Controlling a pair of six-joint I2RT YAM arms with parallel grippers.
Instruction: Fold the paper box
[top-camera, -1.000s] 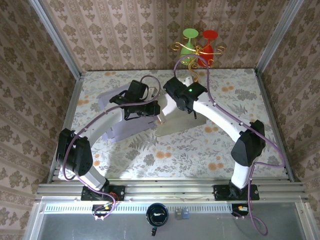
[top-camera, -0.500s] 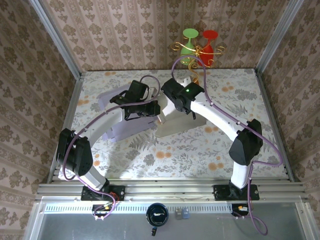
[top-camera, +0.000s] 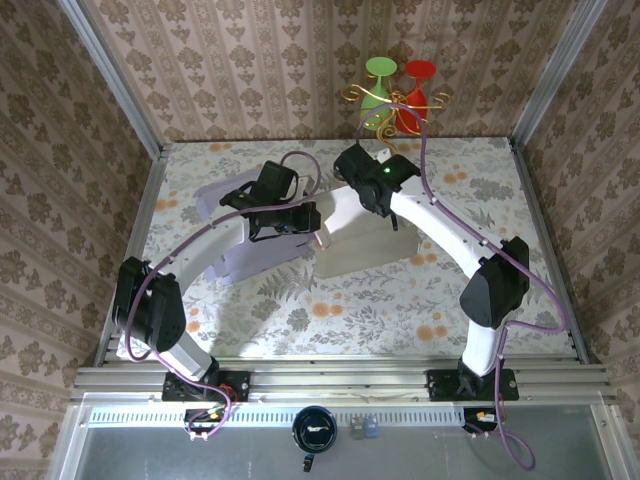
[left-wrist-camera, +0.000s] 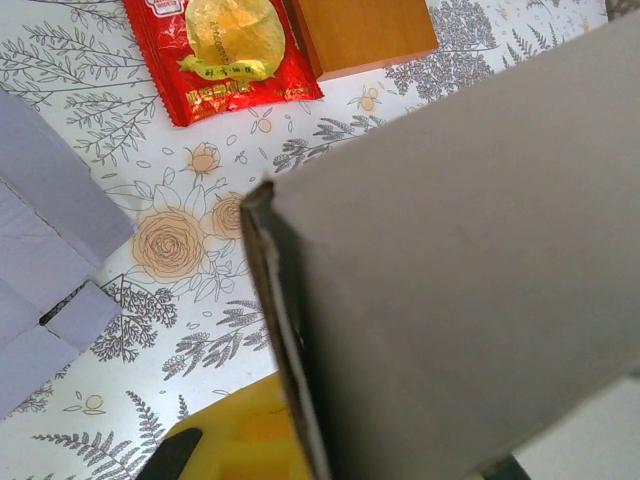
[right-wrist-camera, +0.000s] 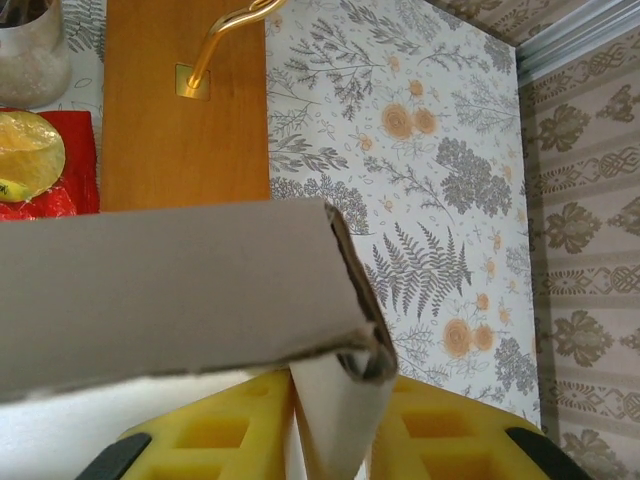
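Paper box (left-wrist-camera: 470, 260) of matt grey cardboard, glossy red plastic packet (left-wrist-camera: 215, 50), smooth wooden board (right-wrist-camera: 185, 130).

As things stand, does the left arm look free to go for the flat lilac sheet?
Probably not yet: the left tool is shut on the edge of the cardboard box and would have to let go first. The lilac sheet lies flat just under that arm.

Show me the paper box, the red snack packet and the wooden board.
paper box (top-camera: 360, 252), top external view, on its near wall.
red snack packet (left-wrist-camera: 220, 55), left wrist view, on the middle of its wrapper.
wooden board (right-wrist-camera: 185, 120), right wrist view, on bare wood near its middle.
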